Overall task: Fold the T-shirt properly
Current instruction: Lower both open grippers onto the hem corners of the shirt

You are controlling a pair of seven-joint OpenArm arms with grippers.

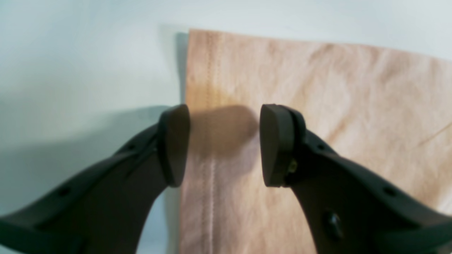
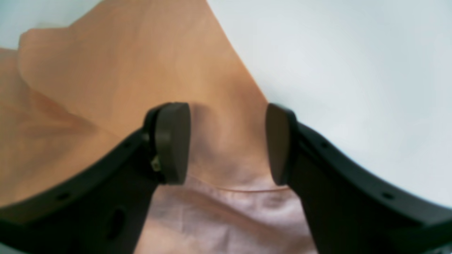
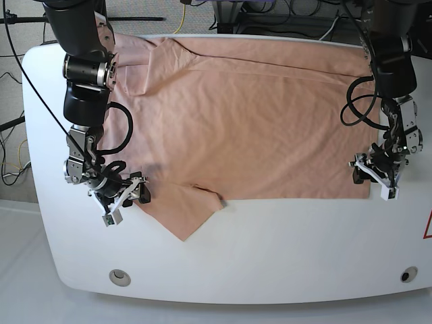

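The salmon-pink T-shirt [image 3: 256,121] lies spread flat across the white table [image 3: 283,250], with a pointed sleeve [image 3: 189,217] sticking out toward the front edge. At the shirt's front right hem corner, my left gripper [image 3: 375,181] hovers open. In the left wrist view the left gripper [image 1: 225,144] straddles the stitched hem of the T-shirt [image 1: 317,106], one finger over bare table and one over cloth. My right gripper [image 3: 125,197] stands open at the left side by the sleeve. In the right wrist view the right gripper [image 2: 225,143] has T-shirt [image 2: 123,63] cloth below its gap.
The table has a rounded front edge with two small round holes [image 3: 119,275] [image 3: 405,274]. Black cables [image 3: 118,145] loop beside the arm on the left, and more cables lie behind the table's far edge.
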